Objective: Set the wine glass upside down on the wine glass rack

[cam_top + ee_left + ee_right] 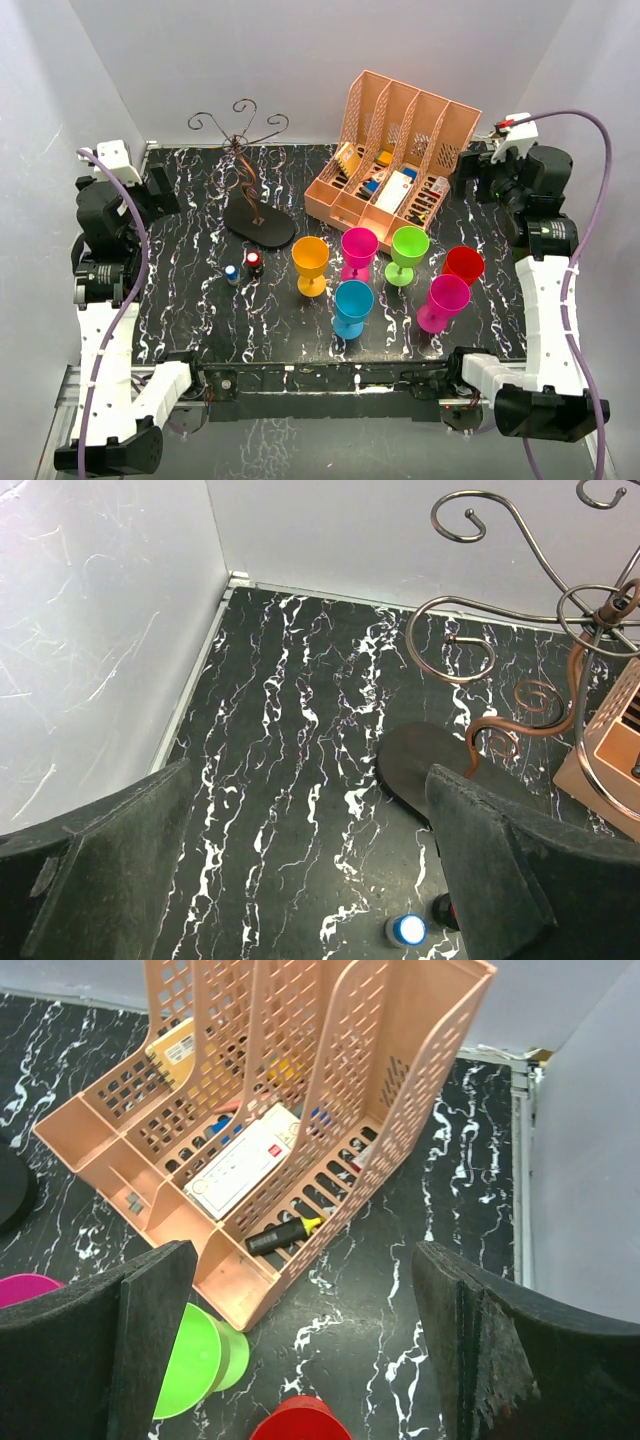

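Your left jaws stand spread wide with nothing between them, their dark, rough-faced pads hanging over bare counter, a black slab veined with white like marble. The left arm is folded at the counter's left edge, wrist aimed inward at the wine glass rack. The rack is a thin dark-wire tree with a twisted coppery stem, curled spiral arms on top and a flat black oval base, and it sits in the far-left part of the counter with nothing hanging on it.

Your right jaws are equally wide apart and hold nothing. Their pads frame the peach slotted plastic file organiser, and the right arm is folded at the right edge. The organiser has four slots. One holds a white card, and the nearest holds a black marker with a yellow tip.

You have six stemmed plastic glasses, all upright on the counter and none on the rack. They are the orange wine glass, far magenta wine glass, green wine glass, red wine glass, blue wine glass and near magenta wine glass.

Two small capped bottles stand in front of the rack's base, left of the orange glass: the blue-capped bottle and the red-capped bottle.
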Robot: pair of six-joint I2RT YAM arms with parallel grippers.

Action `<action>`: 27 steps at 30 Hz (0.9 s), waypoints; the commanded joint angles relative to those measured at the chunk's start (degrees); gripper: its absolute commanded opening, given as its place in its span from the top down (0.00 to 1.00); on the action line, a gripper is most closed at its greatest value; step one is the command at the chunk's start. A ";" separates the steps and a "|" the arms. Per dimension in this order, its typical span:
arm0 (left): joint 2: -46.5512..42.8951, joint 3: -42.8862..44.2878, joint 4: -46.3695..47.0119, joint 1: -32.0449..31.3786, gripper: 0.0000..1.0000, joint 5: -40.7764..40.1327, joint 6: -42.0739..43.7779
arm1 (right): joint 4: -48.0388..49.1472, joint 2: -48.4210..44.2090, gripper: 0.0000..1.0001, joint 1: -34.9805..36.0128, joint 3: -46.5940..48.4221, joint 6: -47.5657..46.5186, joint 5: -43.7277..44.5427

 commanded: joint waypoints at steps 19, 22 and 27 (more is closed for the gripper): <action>5.81 4.64 0.92 0.31 0.03 19.03 5.79 | 5.32 7.01 0.02 13.42 3.05 -4.40 6.95; 7.95 7.68 0.30 0.37 0.04 21.88 6.11 | 5.10 7.73 0.02 13.83 4.05 -5.50 6.51; 12.22 13.37 -0.42 0.38 0.05 26.18 6.15 | 3.50 9.36 0.02 14.19 6.68 -8.15 2.15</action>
